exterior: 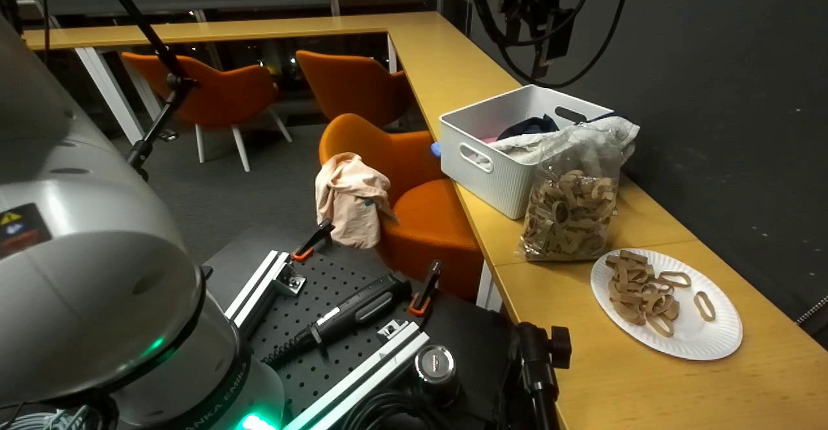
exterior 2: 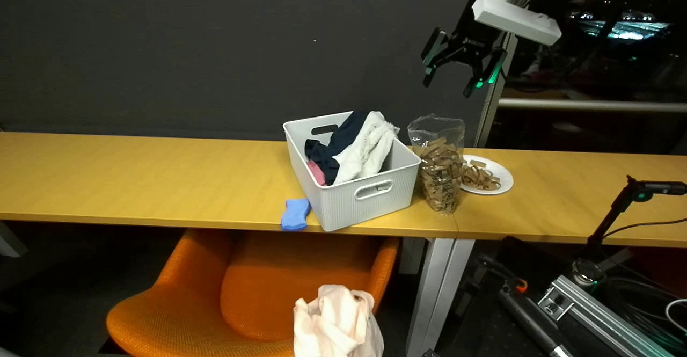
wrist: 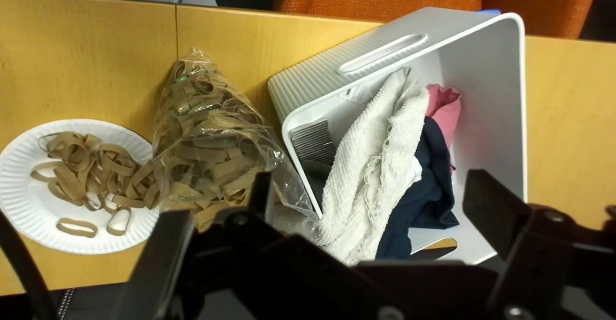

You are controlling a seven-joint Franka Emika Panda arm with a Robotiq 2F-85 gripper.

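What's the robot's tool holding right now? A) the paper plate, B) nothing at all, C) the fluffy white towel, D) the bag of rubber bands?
B: in an exterior view the tool hangs above the tabletop, its fingers spread apart with nothing between them.

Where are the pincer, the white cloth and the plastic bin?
Pincer (exterior 2: 448, 86), in an exterior view: midway between its parted tips.
White cloth (wrist: 370, 166), in the wrist view: middle of its folds.
Plastic bin (exterior 2: 367, 208), in an exterior view: lower part of its ribbed wall.
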